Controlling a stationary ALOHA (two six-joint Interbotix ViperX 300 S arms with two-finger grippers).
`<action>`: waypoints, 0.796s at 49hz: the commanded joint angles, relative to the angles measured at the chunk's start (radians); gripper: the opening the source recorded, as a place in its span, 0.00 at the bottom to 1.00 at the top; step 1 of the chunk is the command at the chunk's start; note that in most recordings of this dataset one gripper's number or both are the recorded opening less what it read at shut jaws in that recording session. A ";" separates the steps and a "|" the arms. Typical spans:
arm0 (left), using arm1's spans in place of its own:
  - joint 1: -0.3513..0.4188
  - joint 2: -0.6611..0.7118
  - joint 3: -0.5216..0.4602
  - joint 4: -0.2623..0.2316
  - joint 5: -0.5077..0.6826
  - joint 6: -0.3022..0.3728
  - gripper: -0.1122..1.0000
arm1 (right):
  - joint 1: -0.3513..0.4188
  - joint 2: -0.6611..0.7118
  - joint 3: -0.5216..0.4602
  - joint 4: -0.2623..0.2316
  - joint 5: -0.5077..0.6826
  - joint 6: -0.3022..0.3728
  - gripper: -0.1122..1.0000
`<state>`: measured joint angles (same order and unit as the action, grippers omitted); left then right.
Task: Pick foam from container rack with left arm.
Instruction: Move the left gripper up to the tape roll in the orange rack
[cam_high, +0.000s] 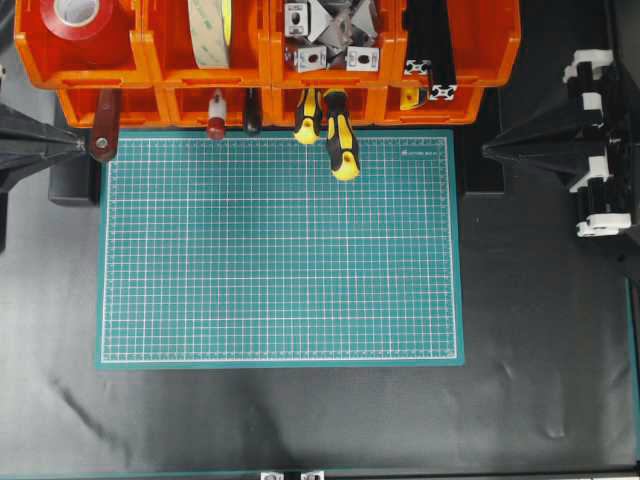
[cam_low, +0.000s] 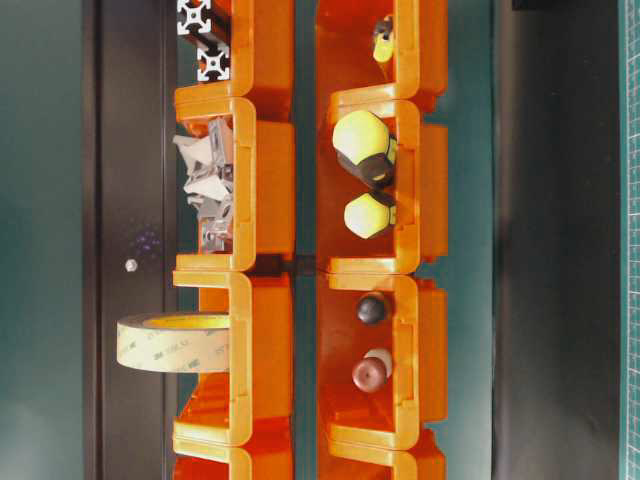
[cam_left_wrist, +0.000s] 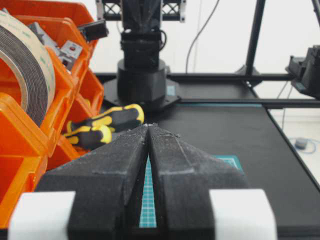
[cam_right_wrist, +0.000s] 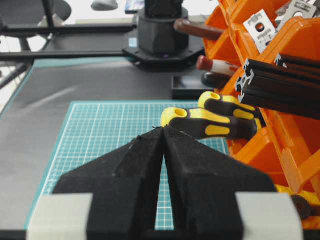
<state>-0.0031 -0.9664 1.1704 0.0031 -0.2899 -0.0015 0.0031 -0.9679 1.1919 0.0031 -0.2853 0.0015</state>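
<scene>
— Where are we finding the foam, and which arm is sitting nearer to it?

— The roll of foam tape with the beige outer rim and dark side face is standing on edge in the back row of the bright orange plastic container rack, in the second bin from the rack's left end as we are viewing it from overhead. Our black left gripper with the white pads is waiting just off the left edge of the green gridded cutting mat, close under the rack's front row. So the left arm is the nearer one — the right gripper is sitting beyond the mat's opposite edge.

— And which way is the roll lying from the left tool?

— In the left wrist view we are seeing it up and to the left of the fingertips, poking above the bin wall. Its axis is running along the rack's rows, so the thin rim is facing up and towards the mat. We are judging that the fingers should straddle the roll's width from above.

— Are the jaws ready for that?

— Not yet. Both grippers are pressed closed on nothing, tips meeting. We are guessing the left one needs to spread before it is dropping over the rim — and the red tape roll with a white core in the neighbouring corner bin is the thing we are avoiding.
</scene>
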 joint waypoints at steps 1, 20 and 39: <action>0.011 0.005 -0.048 0.051 0.018 -0.043 0.15 | -0.005 0.008 -0.025 0.002 -0.018 0.008 0.11; 0.055 0.021 -0.328 0.052 0.374 -0.451 0.10 | -0.005 0.006 -0.014 0.015 -0.058 0.018 0.11; 0.206 0.267 -0.726 0.055 0.739 -0.950 0.10 | -0.005 0.009 -0.014 0.015 -0.054 0.021 0.11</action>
<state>0.1841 -0.7394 0.5354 0.0522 0.3958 -0.9097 -0.0015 -0.9679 1.1919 0.0153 -0.3298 0.0199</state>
